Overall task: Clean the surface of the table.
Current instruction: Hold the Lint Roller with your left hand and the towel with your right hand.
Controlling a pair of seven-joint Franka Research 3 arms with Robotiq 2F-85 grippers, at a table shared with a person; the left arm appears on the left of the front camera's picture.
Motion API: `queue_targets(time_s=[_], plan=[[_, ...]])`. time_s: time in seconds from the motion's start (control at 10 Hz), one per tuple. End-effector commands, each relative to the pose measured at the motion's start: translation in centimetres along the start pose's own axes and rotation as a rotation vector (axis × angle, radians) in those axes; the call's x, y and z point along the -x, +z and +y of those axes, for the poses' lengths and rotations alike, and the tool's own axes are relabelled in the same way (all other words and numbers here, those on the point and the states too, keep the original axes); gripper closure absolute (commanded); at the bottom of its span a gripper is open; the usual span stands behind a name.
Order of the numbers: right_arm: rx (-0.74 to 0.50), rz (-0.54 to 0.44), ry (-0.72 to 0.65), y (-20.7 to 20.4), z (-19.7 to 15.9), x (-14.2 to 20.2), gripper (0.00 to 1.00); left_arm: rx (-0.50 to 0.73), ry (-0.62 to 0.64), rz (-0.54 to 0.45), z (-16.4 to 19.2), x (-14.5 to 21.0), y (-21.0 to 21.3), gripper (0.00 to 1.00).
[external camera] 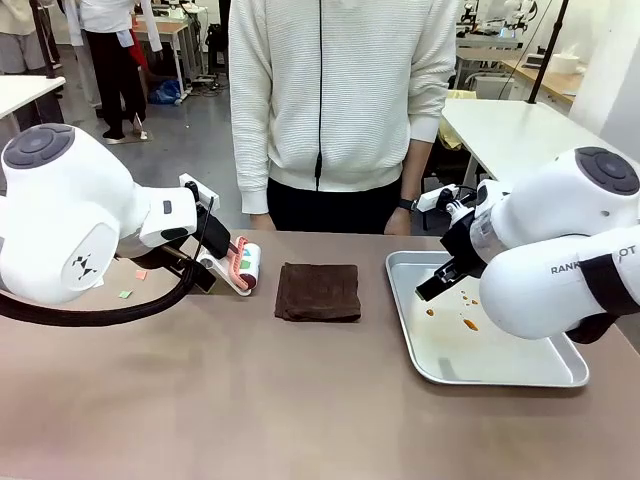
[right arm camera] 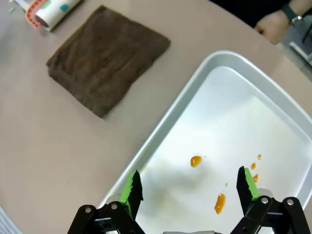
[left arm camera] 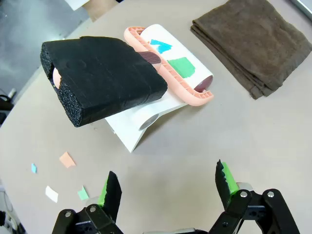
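The brown-taupe table (external camera: 250,400) carries small coloured paper scraps (left arm camera: 67,159) near its left end. A lint roller (left arm camera: 170,68) rests there on a white stand, with a pink frame, a black foam handle (left arm camera: 105,80) and paper bits stuck to its white roll. My left gripper (left arm camera: 167,187) hovers open just short of the handle, with nothing between its fingers. A folded dark brown cloth (external camera: 318,291) lies at the table's middle. My right gripper (right arm camera: 189,187) hangs open over the metal tray (right arm camera: 219,63), above orange stains (right arm camera: 196,161).
A person in a white sweater (external camera: 340,90) stands at the far edge, one hand (right arm camera: 275,19) near the tray's far corner. More paper scraps (external camera: 141,274) lie behind my left arm. The near half of the table is bare.
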State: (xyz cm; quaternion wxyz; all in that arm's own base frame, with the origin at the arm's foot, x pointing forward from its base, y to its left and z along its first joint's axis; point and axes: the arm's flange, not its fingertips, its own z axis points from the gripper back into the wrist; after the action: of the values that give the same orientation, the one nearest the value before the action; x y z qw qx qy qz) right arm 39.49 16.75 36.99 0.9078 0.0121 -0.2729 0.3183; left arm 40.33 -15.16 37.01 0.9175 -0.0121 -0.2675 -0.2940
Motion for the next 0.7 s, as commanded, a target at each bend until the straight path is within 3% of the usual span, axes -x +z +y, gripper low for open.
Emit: queue_targets(time_s=[0.0,0.6], plan=[[0.000,-0.001,-0.001,0.05,-0.02,-0.02,0.00,0.000,-0.001,0.000,-0.01,0.00,0.00,0.00],[0.000,-0.001,-0.001,0.05,-0.02,-0.02,0.00,0.000,-0.001,0.000,-0.01,0.00,0.00,0.00]])
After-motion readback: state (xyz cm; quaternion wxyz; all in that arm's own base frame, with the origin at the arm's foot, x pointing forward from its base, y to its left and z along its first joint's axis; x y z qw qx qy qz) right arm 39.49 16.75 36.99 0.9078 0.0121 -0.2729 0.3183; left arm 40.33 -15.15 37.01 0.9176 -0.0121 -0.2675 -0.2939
